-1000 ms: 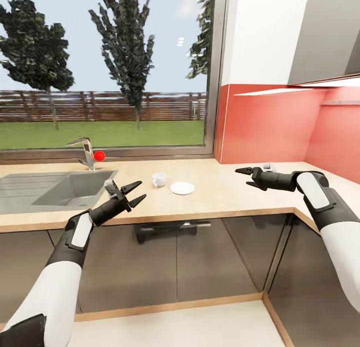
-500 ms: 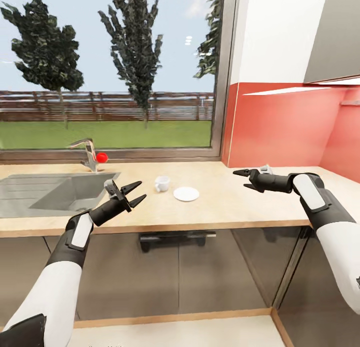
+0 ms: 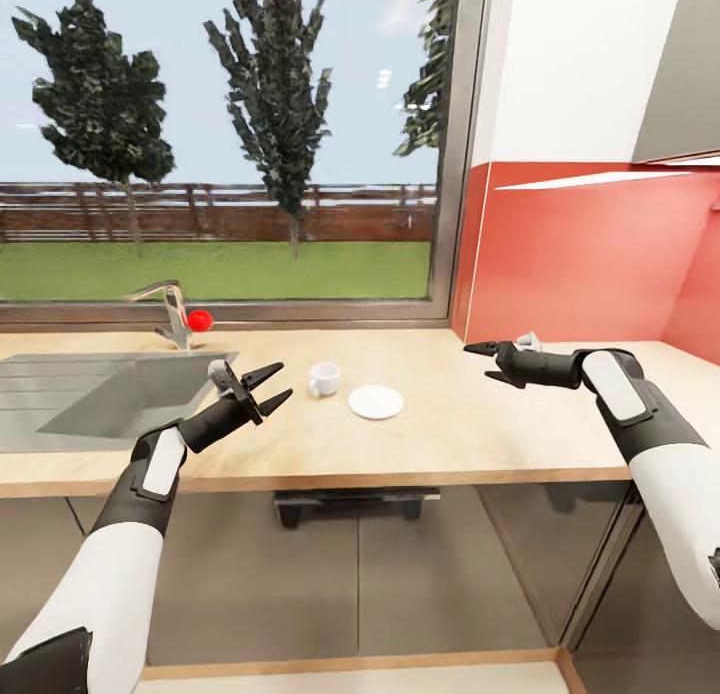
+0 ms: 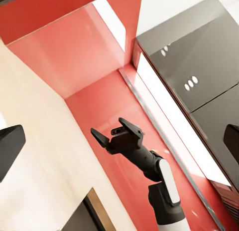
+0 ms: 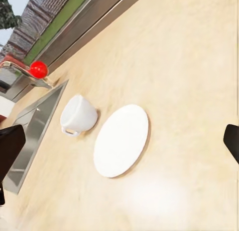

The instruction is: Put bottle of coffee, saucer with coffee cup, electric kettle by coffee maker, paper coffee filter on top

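Now the whole head view sits a little further left along the countertop (image 3: 420,444) than a second ago: the red wall panel (image 3: 580,254) takes up less of the picture and the window (image 3: 220,134) more. That is the camera shifting. The cup (image 3: 323,378) and the saucer (image 3: 375,402) keep their places relative to the sink (image 3: 110,394), and both arms keep the same raised pose.

Counted: one cup, one saucer, one sink, one tap (image 3: 172,314) with one red knob (image 3: 200,320), and two grippers. The cup stands on the countertop a short way from the sink's near corner, on the side away from the basin. The saucer lies just beside the cup, further from the sink, not touching it and with nothing on it; the right wrist view shows the same narrow gap between cup (image 5: 78,115) and saucer (image 5: 121,140).

The left gripper (image 3: 265,386) hangs above the countertop's front edge near the sink corner, fingers spread apart and holding nothing. The right gripper (image 3: 489,362) hovers over the countertop well away from the saucer, toward the red wall, its fingers also parted and empty; the left wrist view shows it (image 4: 116,133) the same way.

The sink is cut off at the picture's edge, and the dark shape under the countertop is hard to make out.
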You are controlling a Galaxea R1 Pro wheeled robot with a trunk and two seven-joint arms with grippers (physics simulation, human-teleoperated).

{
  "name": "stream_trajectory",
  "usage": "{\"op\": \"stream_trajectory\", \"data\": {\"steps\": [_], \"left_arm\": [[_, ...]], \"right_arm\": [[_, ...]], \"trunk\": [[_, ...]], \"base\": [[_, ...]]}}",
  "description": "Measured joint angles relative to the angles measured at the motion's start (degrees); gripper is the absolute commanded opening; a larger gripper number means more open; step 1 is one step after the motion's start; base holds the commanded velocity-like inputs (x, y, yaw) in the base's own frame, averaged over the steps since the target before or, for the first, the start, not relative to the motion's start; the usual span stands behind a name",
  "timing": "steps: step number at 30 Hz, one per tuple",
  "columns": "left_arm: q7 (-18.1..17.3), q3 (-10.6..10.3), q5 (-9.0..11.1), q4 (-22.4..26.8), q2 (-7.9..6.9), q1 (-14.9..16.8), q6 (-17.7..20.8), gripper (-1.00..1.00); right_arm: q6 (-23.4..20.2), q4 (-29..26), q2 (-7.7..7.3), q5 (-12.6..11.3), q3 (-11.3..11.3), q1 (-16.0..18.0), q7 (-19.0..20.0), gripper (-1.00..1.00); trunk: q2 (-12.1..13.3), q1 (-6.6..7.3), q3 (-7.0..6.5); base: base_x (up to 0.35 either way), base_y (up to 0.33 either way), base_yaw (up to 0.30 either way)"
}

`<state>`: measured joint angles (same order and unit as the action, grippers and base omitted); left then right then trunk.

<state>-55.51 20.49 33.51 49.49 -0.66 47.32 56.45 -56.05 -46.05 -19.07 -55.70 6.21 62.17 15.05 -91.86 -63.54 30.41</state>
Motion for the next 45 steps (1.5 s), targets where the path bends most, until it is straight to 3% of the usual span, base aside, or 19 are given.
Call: {"op": "stream_trajectory", "data": {"steps": [10, 15, 16, 20, 45], "left_arm": [[0.2, 0.0, -0.2, -0.3, -0.08, 0.0, -0.2, 1.0], [0.5, -0.3, -0.4, -5.4, -0.48, 0.0, -0.2, 1.0], [7.3, -0.6, -0.6, -6.4, -0.5, 0.0, -0.3, 1.0], [9.3, -1.1, -0.4, -6.6, -0.23, 0.0, -0.2, 1.0], [9.5, -0.8, -0.3, -6.6, -0.06, 0.0, -0.4, 1.0]], "right_arm": [[0.0, 1.1, 0.05, -0.1, 0.1, 0.0, 0.0, 1.0], [0.0, 1.1, 0.78, -0.1, 0.2, 0.0, -0.1, 1.0], [0.2, 2.5, 4.18, 0.4, 0.3, 0.0, -0.5, 1.0], [0.3, 3.3, 5.3, 0.5, 0.2, 0.0, -0.5, 1.0], [2.7, 10.1, 5.67, 0.4, 0.3, 0.0, -0.6, 1.0]], "trunk": [[0.0, -0.02, 0.0], [0.0, -0.02, 0.0], [0.0, -0.03, 0.01], [0.0, -0.02, 0.0], [0.0, 0.0, 0.0]], "base": [[0.026, -0.007, 0.0], [0.0, 0.0, 0.0], [0.0, 0.0, 0.0], [0.0, 0.0, 0.0], [0.037, 0.0, 0.0]]}}
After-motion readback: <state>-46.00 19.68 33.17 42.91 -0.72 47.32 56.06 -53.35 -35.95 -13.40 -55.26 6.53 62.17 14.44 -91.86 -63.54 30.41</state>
